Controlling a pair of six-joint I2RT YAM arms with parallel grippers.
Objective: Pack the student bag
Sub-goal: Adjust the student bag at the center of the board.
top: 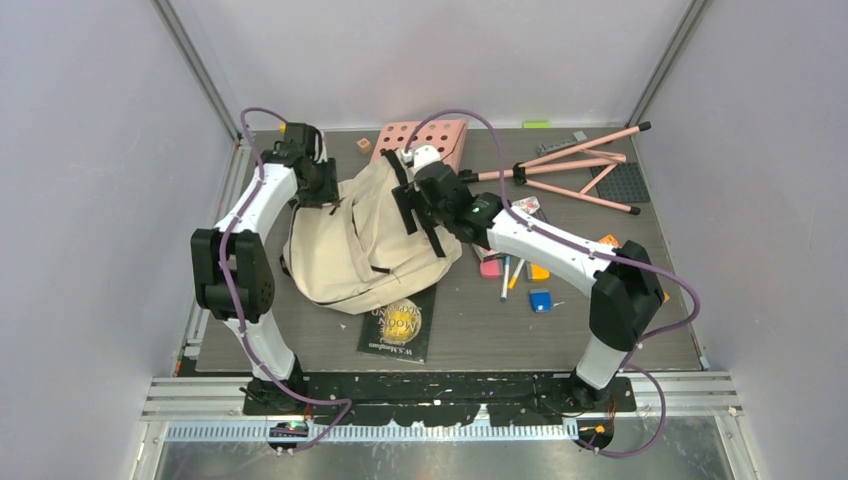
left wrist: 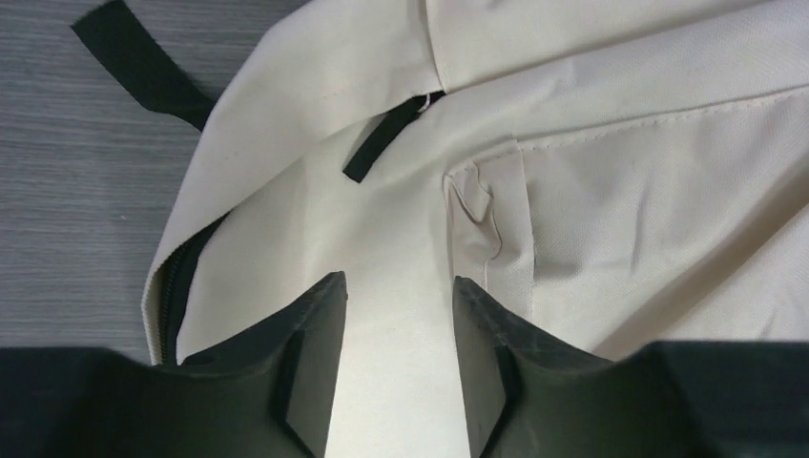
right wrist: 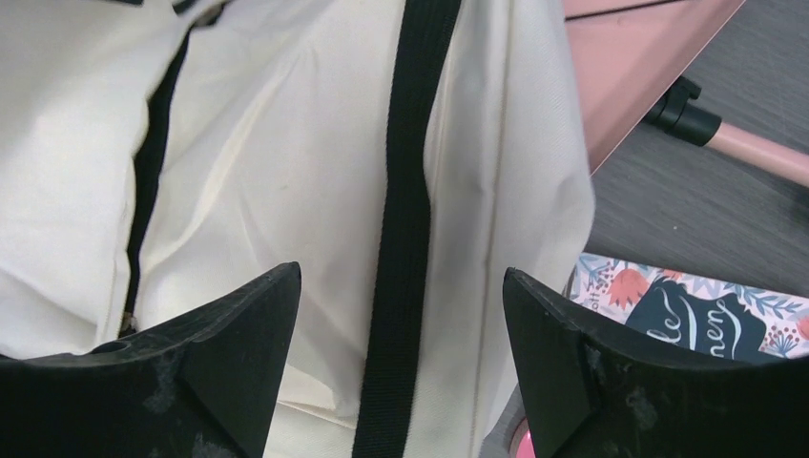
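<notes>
**A:** Overhead view. Where is the student bag (top: 355,250)?

**B:** It lies slumped on the table (top: 560,330), left of centre, with its near edge overlapping a dark book (top: 398,325). The left gripper (top: 318,188) sits at the bag's upper-left edge. The right gripper (top: 415,200) is over its top, near the pink board (top: 435,140). Loose stationery lies to the right, outside the bag.

**A:** Left wrist view. What is the state of the pincer?

**B:** The fingers of the left gripper (left wrist: 399,286) are apart. Cream cloth shows in the gap and nothing is clamped. The zipper (left wrist: 175,281) shows as a dark slit just to the left.

**A:** Right wrist view?

**B:** The right gripper (right wrist: 405,277) is spread wide, with a black strap (right wrist: 410,143) running through the gap between its fingers. Whether the strap touches them cannot be told. A floral notebook (right wrist: 696,315) shows past the bag's edge.

**A:** What are the hazards from here?

**B:** These are judgements. If the left gripper closes on loose cloth rather than the zipper edge, it would lift only a fold and the mouth would stay shut. The right fingers could snag the strap and drag the bag across the book or into the board. With neither pincer holding, the limp fabric may sag over any opening.
</notes>
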